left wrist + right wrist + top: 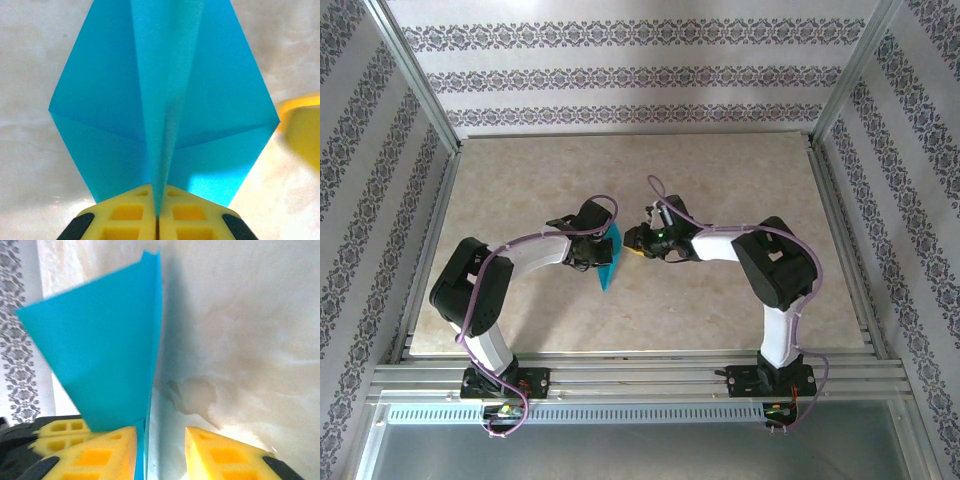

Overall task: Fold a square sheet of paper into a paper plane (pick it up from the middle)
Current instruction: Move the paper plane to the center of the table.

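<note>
Teal-blue kite-shaped folded paper plane (165, 100) pinched tight at its crease by left gripper (158, 200), centre-scene; right gripper (161, 437) alongside, jaws apart. Best hold firm, ease right clear gently.

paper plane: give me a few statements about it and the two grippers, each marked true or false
1. The left gripper is shut on the centre fold of the paper plane. True.
2. The right gripper is clamped shut. False: its fingers stand apart, and the paper's edge runs down beside one of them.
3. The paper plane is red. False: it is teal-blue.
4. In the top view, both grippers meet near the middle of the table. True.
5. The paper plane lies flat and unfolded. False: it shows a lengthwise crease with a flap spreading to each side.
</note>
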`<state>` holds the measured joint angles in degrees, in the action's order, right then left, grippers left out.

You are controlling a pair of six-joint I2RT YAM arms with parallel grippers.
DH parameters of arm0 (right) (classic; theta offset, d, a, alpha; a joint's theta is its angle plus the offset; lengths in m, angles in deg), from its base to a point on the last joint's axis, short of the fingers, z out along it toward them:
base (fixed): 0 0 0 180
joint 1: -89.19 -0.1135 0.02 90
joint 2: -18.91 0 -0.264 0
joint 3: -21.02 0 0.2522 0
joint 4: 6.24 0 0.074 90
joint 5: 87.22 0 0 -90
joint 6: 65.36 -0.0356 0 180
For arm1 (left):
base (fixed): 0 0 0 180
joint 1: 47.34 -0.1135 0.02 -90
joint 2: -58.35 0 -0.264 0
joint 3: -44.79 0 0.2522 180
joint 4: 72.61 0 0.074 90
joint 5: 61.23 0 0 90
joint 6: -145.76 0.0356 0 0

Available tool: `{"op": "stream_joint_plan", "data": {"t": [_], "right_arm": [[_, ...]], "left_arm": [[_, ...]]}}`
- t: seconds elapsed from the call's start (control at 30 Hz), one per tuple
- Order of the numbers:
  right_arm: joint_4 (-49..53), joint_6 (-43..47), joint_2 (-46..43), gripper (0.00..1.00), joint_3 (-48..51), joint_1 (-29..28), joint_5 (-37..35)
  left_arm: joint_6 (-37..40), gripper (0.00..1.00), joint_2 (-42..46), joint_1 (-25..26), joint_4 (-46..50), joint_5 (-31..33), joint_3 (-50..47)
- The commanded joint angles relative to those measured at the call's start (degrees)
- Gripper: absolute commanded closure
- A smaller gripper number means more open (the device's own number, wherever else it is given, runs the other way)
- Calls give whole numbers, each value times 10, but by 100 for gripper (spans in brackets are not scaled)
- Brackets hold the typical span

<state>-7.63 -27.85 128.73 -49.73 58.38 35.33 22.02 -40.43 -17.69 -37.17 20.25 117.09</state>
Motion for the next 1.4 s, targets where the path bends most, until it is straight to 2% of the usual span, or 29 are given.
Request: {"op": "stream_joint_plan", "data": {"t": [0.0, 0.27, 0.5, 0.63, 1.0, 1.17, 1.37], "right_arm": [[3, 13, -54, 67, 27, 24, -33], [16, 24, -107, 67, 71, 46, -76], [14, 20, -108, 67, 72, 46, -75], [14, 19, -107, 67, 71, 46, -74], [14, 19, -123, 63, 84, 48, -87], [16, 23, -146, 54, 100, 51, -104], [26, 30, -170, 53, 108, 57, -112]], "left_arm": [[22, 91, 28, 7, 49, 39, 13], [16, 87, -5, 6, 74, 60, 30], [15, 79, -34, 9, 99, 67, 51], [20, 78, -45, 13, 104, 61, 59], [28, 86, -64, 23, 121, 75, 80], [29, 85, -77, 25, 125, 76, 83], [30, 86, -82, 26, 127, 79, 85]]}}
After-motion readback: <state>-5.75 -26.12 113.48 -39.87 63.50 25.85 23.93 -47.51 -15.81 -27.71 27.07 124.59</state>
